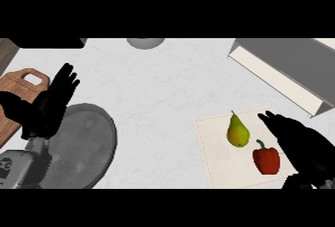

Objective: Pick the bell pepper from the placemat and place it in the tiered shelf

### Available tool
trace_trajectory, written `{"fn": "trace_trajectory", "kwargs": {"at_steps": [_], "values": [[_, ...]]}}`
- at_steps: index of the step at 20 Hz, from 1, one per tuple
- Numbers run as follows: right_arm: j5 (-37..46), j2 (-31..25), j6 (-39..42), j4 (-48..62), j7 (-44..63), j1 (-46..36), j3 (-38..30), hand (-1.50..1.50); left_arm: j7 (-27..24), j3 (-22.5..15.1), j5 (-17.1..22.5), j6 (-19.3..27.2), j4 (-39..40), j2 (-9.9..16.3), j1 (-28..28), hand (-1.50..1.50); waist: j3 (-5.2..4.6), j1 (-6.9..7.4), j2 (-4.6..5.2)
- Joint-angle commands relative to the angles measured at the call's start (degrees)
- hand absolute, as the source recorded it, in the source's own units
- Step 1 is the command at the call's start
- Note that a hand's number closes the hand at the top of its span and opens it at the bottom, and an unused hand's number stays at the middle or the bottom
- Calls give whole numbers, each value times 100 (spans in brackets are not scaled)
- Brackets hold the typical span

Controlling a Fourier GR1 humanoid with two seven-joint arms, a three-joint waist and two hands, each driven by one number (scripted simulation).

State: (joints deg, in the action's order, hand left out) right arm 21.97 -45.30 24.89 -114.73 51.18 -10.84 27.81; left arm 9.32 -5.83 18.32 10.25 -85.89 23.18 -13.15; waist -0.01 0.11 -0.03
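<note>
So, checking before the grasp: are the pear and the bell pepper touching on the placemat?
Apart. The head view shows a strip of placemat between the pear and the bell pepper.

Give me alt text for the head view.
A red bell pepper and a pear lie on a pale placemat, the right robot hand open beside the pepper. The tiered shelf stands beyond; the left robot hand rests open at left.

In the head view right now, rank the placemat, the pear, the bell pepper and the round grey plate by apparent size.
Largest to smallest:
1. Grey plate, partly behind the left forearm
2. Placemat
3. Pear and bell pepper: too alike to rank
</note>
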Motion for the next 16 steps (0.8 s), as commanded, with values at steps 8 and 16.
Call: {"fn": "trace_trajectory", "kwargs": {"at_steps": [8, 16], "values": [[993, 940, 312, -129, 272, 672, 123, -150, 278, 191, -283, -154, -352, -313, 126, 0, 1, -10, -7], [1752, 1193, 173, 1022, -1109, 672, -340, -150, -26, 620, -510, -531, 320, -408, -150, 0, 1, -9, 5]]}}
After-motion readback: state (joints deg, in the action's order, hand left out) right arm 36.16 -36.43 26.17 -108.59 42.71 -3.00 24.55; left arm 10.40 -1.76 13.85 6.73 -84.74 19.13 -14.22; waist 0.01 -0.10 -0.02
